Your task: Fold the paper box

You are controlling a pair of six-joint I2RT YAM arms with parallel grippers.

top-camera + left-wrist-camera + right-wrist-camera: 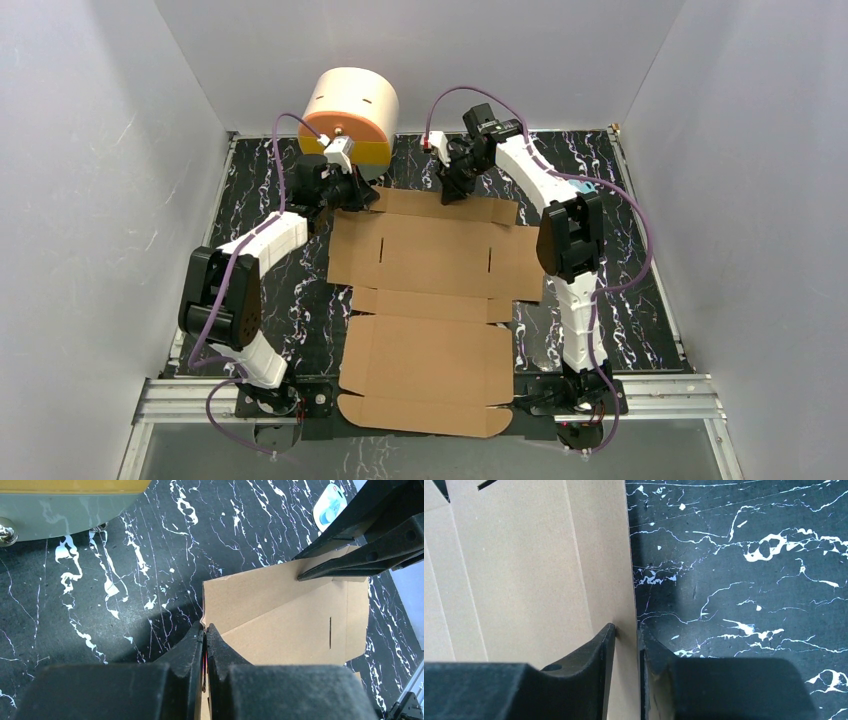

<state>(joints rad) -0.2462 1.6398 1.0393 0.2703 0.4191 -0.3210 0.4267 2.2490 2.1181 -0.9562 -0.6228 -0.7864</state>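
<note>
The paper box (pixel 435 290) is laid out as a flat die-cut sheet on the black marbled table (pixel 640 300), between the two arms. Its far flap is pinched at the left corner by the left gripper (pixel 205 628), fingers clenched. The flap's far edge is between the right gripper's still open fingers. A round cream drum (pixel 350 105) is noted behind the sheet.
</note>
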